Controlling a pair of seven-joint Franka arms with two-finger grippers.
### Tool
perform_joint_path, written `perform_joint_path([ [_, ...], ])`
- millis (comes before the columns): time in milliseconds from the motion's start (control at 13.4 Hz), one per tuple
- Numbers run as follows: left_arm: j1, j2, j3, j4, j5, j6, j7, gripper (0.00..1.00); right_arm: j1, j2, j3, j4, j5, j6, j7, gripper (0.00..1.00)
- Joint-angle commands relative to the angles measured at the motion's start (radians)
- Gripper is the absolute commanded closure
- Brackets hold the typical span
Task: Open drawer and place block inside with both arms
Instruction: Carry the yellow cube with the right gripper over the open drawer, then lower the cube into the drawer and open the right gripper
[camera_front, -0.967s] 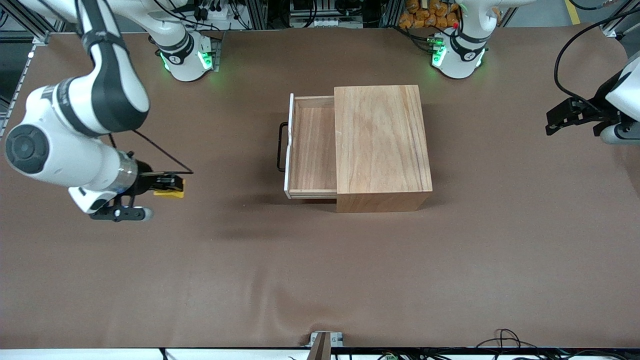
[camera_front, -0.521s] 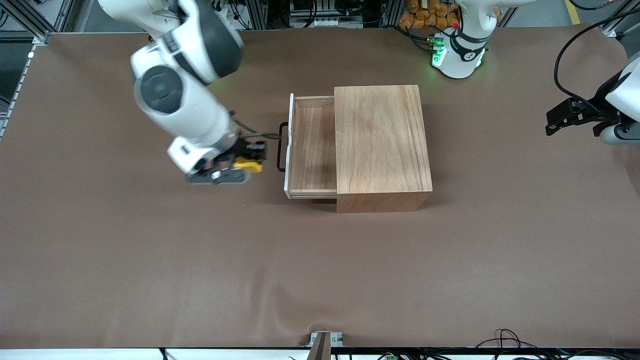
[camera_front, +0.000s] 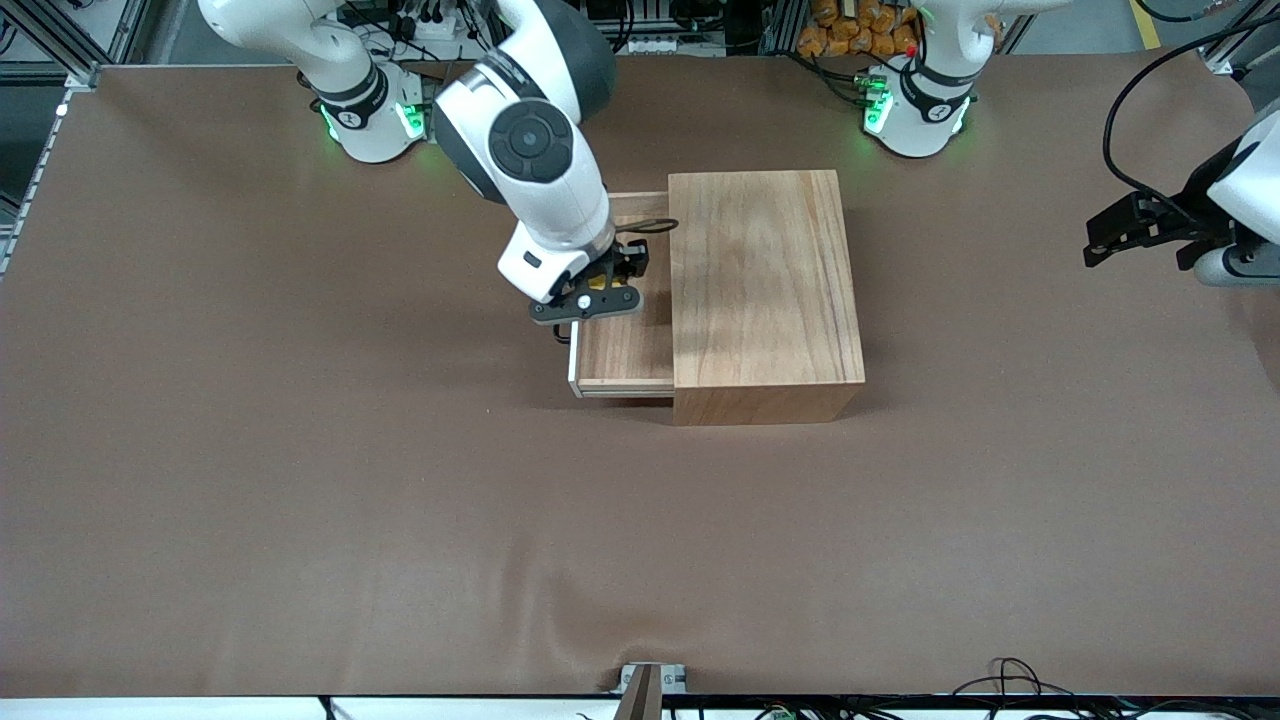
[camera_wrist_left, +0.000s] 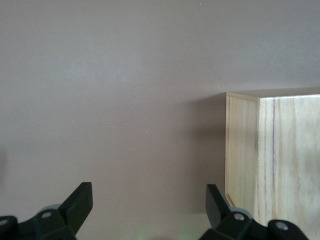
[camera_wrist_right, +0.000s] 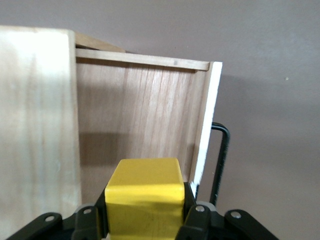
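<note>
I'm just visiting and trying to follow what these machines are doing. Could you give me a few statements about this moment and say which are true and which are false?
1. The drawer is pulled open. True.
2. The right pincer is empty. False: it is shut on the yellow block.
3. The block is held above the open drawer. True.
4. The left pincer grips the wooden box. False: it is open, away from the box at the left arm's end of the table, where that arm waits.
5. The drawer's handle is a black wire loop. True.
</note>
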Motion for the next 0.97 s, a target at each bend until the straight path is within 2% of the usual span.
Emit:
perform_joint_path([
  [0, 0.013, 0.005, -0.002, 0.013, -0.014, -0.020, 0.023, 0.00, 0.014, -0.002, -0.012, -0.090, 0.000, 0.113, 0.029, 0.96],
  [223, 0.018, 0.007, -0.002, 0.013, -0.011, -0.018, 0.022, 0.00, 0.043, 0.040, -0.012, -0.122, -0.003, 0.177, 0.051, 0.87],
  [298, 0.018, 0.007, -0.002, 0.013, -0.011, -0.018, 0.022, 0.00, 0.049, 0.052, -0.015, -0.122, -0.005, 0.177, 0.060, 0.73],
  [372, 0.018, 0.007, -0.002, 0.013, -0.011, -0.018, 0.022, 0.00, 0.049, 0.057, -0.017, -0.122, -0.005, 0.175, 0.063, 0.36],
  [446, 0.018, 0.005, -0.002, 0.015, -0.011, -0.018, 0.022, 0.00, 0.047, 0.055, -0.018, -0.121, -0.005, 0.174, 0.064, 0.04],
  [521, 0.018, 0.005, -0.004, 0.015, -0.011, -0.018, 0.022, 0.00, 0.044, 0.048, -0.018, -0.118, -0.005, 0.169, 0.064, 0.00],
  [893, 0.016, 0.007, -0.007, 0.015, -0.009, -0.020, 0.020, 0.00, -0.017, -0.050, -0.034, -0.050, -0.003, 0.076, 0.071, 0.00],
])
